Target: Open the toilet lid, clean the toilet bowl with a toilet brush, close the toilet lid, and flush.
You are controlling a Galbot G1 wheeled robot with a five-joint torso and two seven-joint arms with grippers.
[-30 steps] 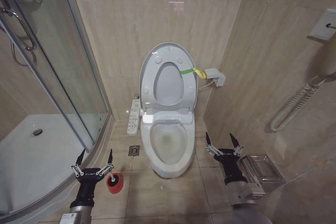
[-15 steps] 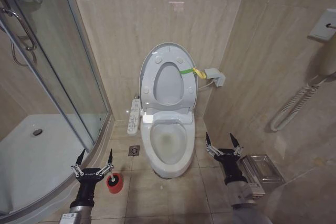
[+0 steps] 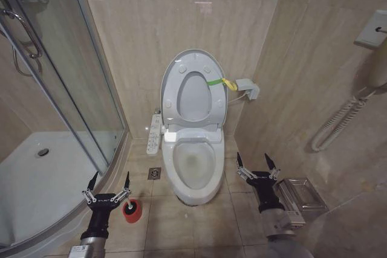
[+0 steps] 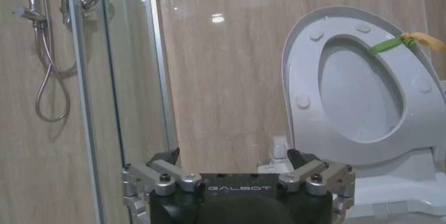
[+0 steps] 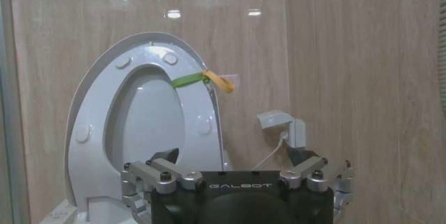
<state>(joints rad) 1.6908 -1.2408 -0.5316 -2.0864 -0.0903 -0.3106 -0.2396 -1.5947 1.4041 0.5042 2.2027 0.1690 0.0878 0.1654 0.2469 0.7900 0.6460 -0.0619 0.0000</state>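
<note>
Flanking the toilet bowl (image 3: 194, 167), both grippers' fingers (image 3: 92, 182) spread.

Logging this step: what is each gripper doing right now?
Left gripper: open, empty, above the red holder.
Right gripper: open, empty, beside the toilet bowl.

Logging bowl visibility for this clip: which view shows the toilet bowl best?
The head view: the toilet bowl shows whole from above, open, lid raised. The left wrist view catches a bit of its body; the right wrist view shows the raised seat and lid.
</note>
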